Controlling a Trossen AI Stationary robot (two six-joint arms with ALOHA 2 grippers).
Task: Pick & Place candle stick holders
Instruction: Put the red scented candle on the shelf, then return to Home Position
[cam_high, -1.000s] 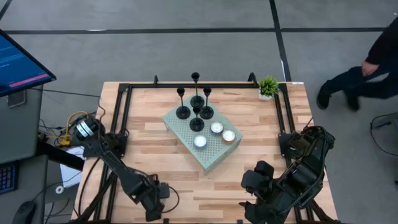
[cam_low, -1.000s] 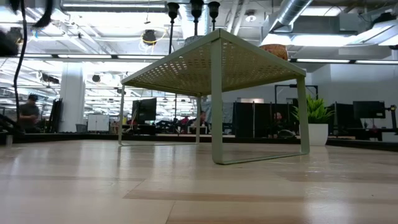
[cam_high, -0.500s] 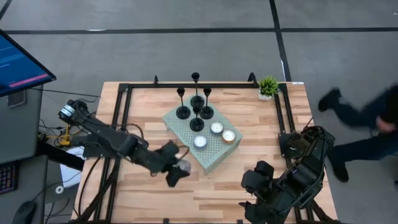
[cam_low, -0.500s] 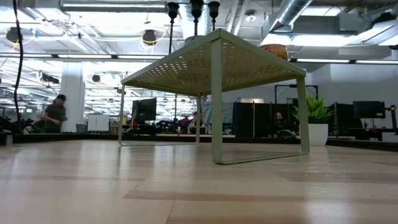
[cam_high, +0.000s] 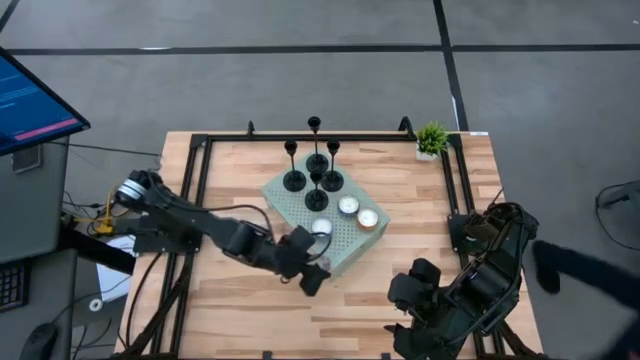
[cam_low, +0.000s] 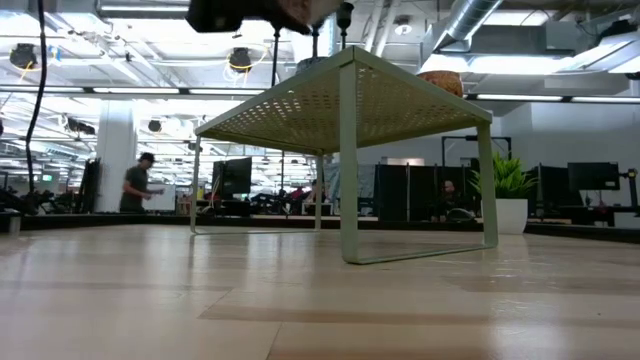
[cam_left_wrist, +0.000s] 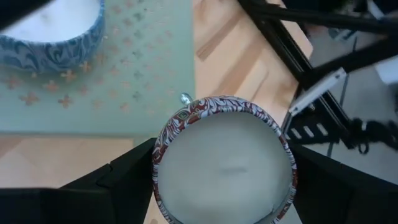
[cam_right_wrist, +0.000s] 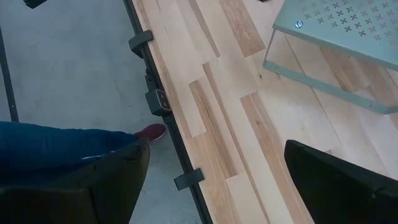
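Four black candle stick holders (cam_high: 316, 185) stand by their disc bases on the far-left part of a pale green perforated stand (cam_high: 340, 250). Their stems also show in the low view (cam_low: 316, 15). Three tealight candles (cam_high: 348, 206) sit on the stand's near-right part. My left gripper (cam_high: 304, 256) hovers by the stand's near-left corner, shut on a red-patterned tealight candle (cam_left_wrist: 222, 168). My right gripper (cam_right_wrist: 217, 186) is open and empty at the table's near right, where the arm is folded (cam_high: 430, 300). My left gripper pinches the red-patterned candle by two opposite sides of its round tin wall (cam_left_wrist: 157, 174) between its two fingers. The candle is level, its wax face toward the wrist camera. It is lifted clear, above the stand's corner (cam_left_wrist: 185, 98).
A small green potted plant (cam_high: 432, 138) stands at the table's far right corner. A black frame (cam_high: 200, 170) rims the table. A blue-patterned candle (cam_left_wrist: 50, 31) sits on the stand near the held one. A person's leg (cam_right_wrist: 62, 152) is beside the table's right side.
My left gripper has gone from the table's near-left edge up and toward the stand, carrying the candle, and now shows at the top of the low view. A person has walked past the table's right side.
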